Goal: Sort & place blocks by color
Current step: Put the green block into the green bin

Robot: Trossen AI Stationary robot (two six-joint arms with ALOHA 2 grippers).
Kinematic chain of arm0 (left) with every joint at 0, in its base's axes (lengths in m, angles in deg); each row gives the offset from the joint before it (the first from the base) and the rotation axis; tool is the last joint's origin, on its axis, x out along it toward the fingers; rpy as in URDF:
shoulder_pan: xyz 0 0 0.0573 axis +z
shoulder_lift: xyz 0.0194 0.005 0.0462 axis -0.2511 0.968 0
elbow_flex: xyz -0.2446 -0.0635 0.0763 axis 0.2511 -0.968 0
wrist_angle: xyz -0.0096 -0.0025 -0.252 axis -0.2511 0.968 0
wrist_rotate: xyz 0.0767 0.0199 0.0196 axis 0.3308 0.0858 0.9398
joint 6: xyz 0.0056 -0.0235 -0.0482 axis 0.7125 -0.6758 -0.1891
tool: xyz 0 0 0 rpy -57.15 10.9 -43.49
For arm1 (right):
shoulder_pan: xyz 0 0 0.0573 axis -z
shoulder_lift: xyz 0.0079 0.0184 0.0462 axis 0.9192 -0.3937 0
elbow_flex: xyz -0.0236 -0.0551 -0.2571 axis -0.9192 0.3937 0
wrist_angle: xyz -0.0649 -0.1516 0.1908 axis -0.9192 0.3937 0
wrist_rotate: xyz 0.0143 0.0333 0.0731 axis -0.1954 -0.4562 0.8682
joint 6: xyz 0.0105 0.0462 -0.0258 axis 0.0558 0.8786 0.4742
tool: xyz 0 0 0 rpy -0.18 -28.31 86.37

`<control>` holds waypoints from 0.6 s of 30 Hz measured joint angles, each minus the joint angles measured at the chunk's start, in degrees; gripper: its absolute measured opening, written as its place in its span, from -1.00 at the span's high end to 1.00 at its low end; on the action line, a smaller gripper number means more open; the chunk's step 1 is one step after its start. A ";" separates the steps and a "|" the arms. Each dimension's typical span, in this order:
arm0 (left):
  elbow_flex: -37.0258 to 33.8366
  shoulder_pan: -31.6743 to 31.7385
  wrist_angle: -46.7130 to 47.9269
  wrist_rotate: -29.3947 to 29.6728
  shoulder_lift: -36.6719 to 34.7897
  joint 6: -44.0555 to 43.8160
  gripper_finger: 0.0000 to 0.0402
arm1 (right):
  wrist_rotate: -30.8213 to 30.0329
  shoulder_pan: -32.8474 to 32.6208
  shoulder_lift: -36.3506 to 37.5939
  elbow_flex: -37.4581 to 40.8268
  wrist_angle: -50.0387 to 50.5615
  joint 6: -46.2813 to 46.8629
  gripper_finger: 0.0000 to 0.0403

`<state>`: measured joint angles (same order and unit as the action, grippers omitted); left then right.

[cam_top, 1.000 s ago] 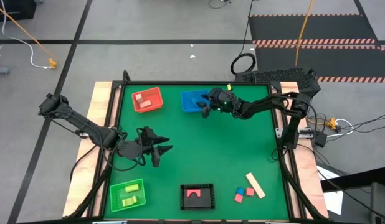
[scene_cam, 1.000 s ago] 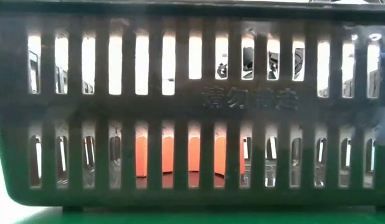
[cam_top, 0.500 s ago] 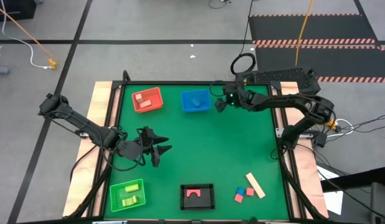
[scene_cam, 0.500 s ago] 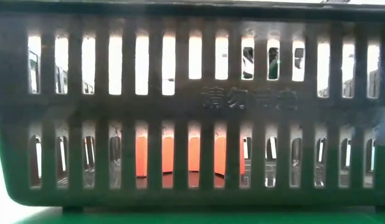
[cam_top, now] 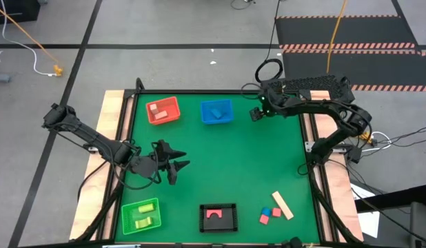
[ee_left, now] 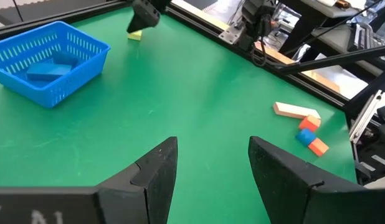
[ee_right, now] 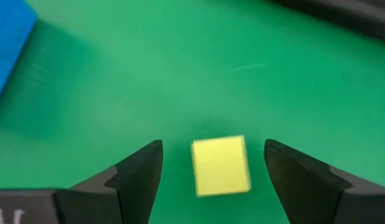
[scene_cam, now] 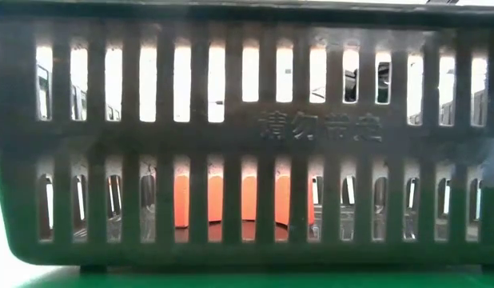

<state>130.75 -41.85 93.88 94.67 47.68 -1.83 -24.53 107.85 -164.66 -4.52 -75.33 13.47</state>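
Note:
A small yellow block (ee_right: pixel 220 167) lies flat on the green mat near the table's far right corner, also seen in the left wrist view as the yellow block (ee_left: pixel 135 35). My right gripper (ee_right: pixel 212 149) is open and hovers over it, with one finger on each side and a gap to both; in the high view my right gripper (cam_top: pixel 256 114) stands right of the blue basket (cam_top: pixel 216 111). My left gripper (cam_top: pixel 177 166) is open over bare mat on the table's left. A tan bar (cam_top: pixel 282 205), a blue block (cam_top: pixel 267 211) and two red blocks (cam_top: pixel 265 220) lie near the right front.
The red basket (cam_top: pixel 163 110) holds tan and pink pieces, and the blue basket holds a blue block. The green basket (cam_top: pixel 140 215) holds yellow-green bars. The black basket (cam_top: pixel 218 217) holds a red piece, and its wall (scene_cam: pixel 247 128) fills the low view. The mat's middle is open.
My right gripper has moved from over the blue basket toward the table's right edge and now stands over the yellow block near the far right corner. The left arm has kept still.

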 joint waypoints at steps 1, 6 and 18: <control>0.00 0.00 0.12 0.36 0.00 0.00 0.00 | 0.43 0.25 0.00 0.38 -0.15 -0.37 -0.34; 0.00 0.01 0.10 0.71 0.00 0.02 0.00 | -0.02 0.27 0.00 2.90 -0.55 -1.45 -0.34; 0.00 0.00 0.08 0.82 0.00 -0.07 0.00 | -0.84 -0.13 0.26 10.04 -12.83 -4.07 0.37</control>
<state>130.75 -41.85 93.96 95.48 47.68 -1.90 -25.36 107.72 -164.39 5.52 -88.16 9.40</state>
